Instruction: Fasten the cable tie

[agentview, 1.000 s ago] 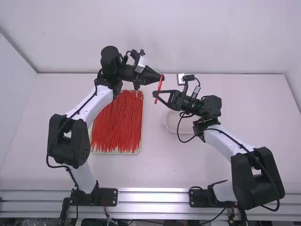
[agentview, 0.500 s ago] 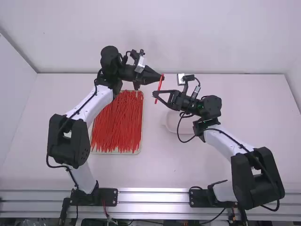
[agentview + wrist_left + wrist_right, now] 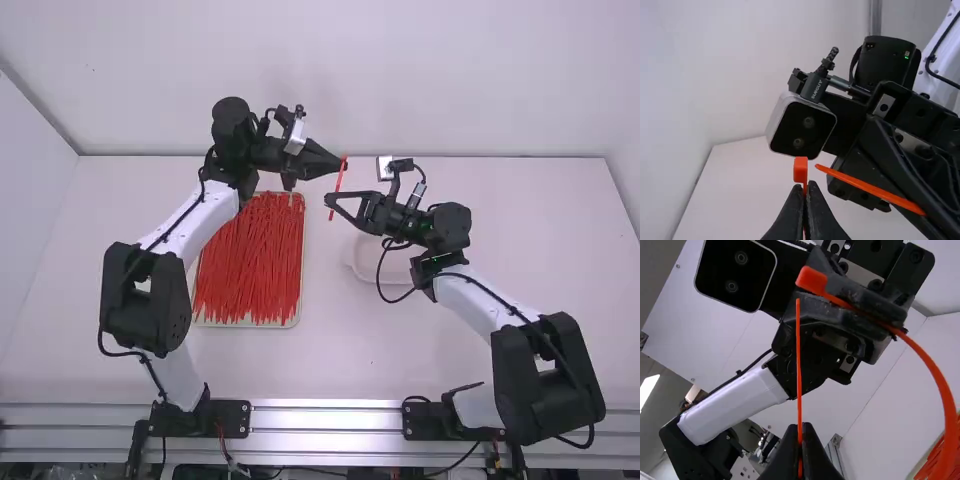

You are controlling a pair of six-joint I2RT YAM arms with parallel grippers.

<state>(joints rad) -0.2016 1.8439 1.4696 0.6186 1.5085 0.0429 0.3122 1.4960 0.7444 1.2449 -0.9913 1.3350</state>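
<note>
Nearest you, the tray (image 3: pixel 250 324) held the spare red ties (image 3: pixel 250 260). Past its far end, in the air, your right gripper (image 3: pixel 335 204) was pinched shut on the tail (image 3: pixel 798 365) of the cable tie (image 3: pixel 339 186). Just beyond, your left gripper (image 3: pixel 339 169) was clamped under its head (image 3: pixel 800 170). You were at the threading step, I'd say. Next, the tip needed lining up with the slot.

A pile of cable ties (image 3: pixel 250 262) lies in the tray (image 3: pixel 250 325) on the table (image 3: pixel 560 230). Just right of the tray's far end, raised off the table, one cable tie (image 3: pixel 339 185) hangs between the left gripper (image 3: pixel 338 171), farther back, and the right gripper (image 3: pixel 333 204), nearer.
</note>
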